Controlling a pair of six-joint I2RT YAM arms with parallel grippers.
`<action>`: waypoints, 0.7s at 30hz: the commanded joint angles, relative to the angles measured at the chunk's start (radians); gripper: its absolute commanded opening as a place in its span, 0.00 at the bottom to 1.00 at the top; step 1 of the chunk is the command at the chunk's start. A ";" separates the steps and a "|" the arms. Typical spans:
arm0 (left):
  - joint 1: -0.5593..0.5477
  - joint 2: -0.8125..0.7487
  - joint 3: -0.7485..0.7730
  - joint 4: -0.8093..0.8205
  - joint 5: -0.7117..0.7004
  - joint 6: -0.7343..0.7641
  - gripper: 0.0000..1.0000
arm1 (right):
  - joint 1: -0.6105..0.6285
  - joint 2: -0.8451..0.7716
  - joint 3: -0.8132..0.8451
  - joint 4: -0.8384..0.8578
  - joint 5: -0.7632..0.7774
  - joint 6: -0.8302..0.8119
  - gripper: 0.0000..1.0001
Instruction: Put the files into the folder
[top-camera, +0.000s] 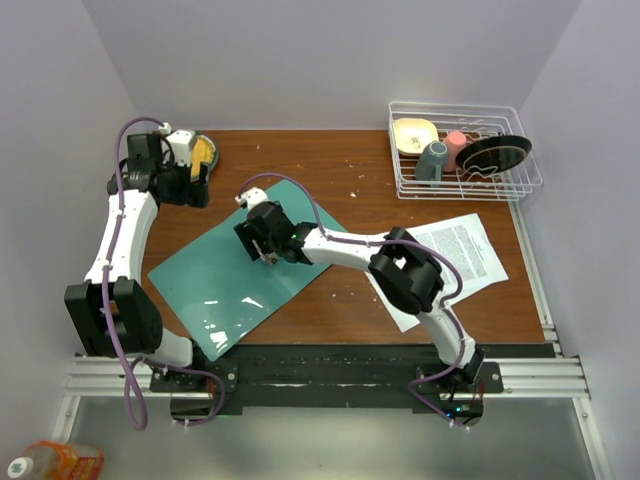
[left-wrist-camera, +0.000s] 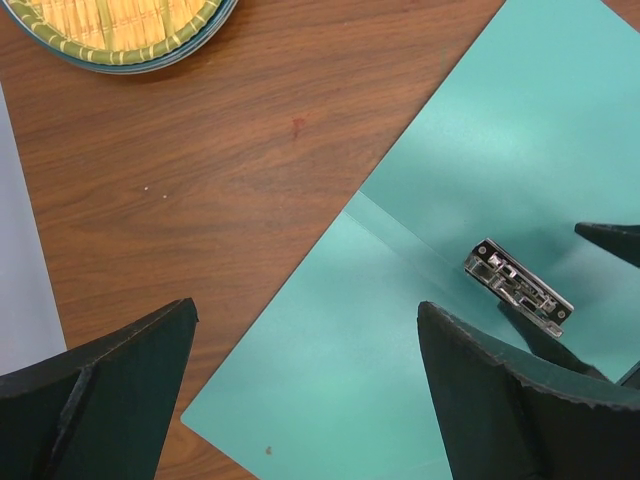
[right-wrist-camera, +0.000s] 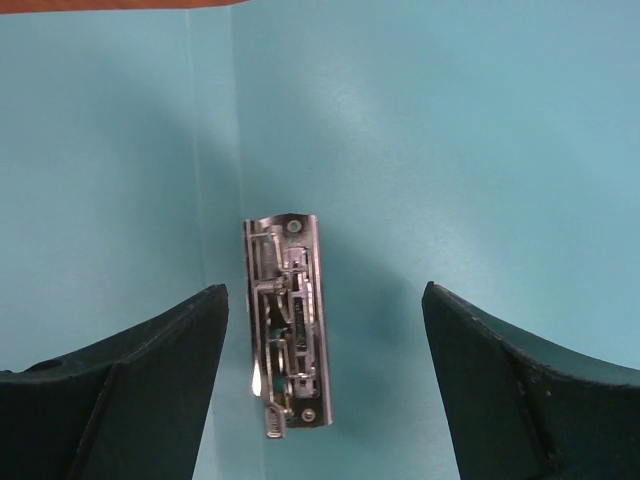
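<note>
The teal folder (top-camera: 225, 290) lies open and flat on the brown table, left of centre. A metal clip (right-wrist-camera: 288, 320) is fixed along its inner fold; the clip also shows in the left wrist view (left-wrist-camera: 518, 285). My right gripper (top-camera: 262, 248) hovers open just above the folder (right-wrist-camera: 450, 120), with a finger on each side of the clip (right-wrist-camera: 325, 290). My left gripper (top-camera: 193, 183) is open and empty at the far left, above the bare table. The files (top-camera: 462, 252), white printed sheets, lie on the table at the right, partly under the right arm.
A white wire dish rack (top-camera: 465, 150) with cups, a bowl and a dark plate stands at the back right. A woven yellow plate (top-camera: 205, 150) sits at the back left, beside the left gripper; it also shows in the left wrist view (left-wrist-camera: 120, 25).
</note>
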 joint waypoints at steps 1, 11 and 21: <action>0.005 -0.027 0.007 0.028 0.010 0.002 0.98 | 0.028 -0.020 -0.003 0.006 -0.054 0.016 0.81; 0.005 -0.054 0.012 0.025 0.034 0.002 0.98 | 0.040 0.039 -0.040 -0.057 0.050 0.051 0.52; 0.007 -0.071 0.010 0.021 0.056 0.007 0.98 | 0.038 0.048 -0.029 -0.261 0.242 0.347 0.00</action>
